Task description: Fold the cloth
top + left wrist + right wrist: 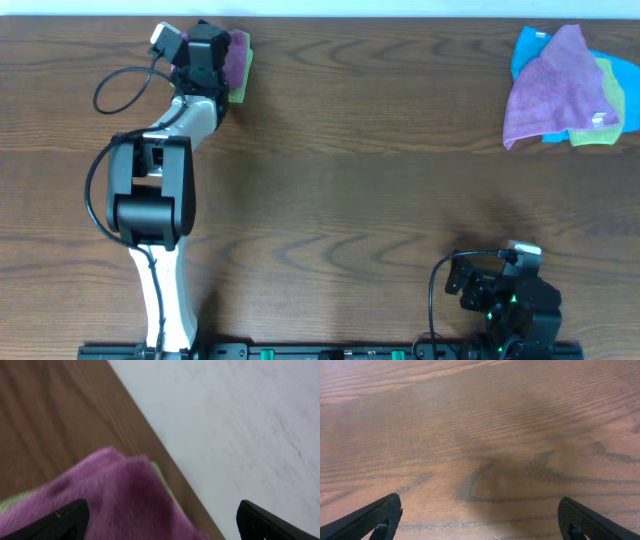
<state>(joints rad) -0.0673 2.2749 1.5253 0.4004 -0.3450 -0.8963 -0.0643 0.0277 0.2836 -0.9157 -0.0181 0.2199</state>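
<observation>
hovering my left gripper [160, 512], jaws wide apart, over the purple cloth [117, 495] at the table [35, 420] edge, i'd lift straight to avoid snagging.

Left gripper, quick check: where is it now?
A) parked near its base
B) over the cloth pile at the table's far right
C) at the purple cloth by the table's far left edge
C: the overhead view shows the left gripper at the purple cloth near the far left edge, and its wrist view has that cloth right in front of it, jaws wide apart.
</observation>
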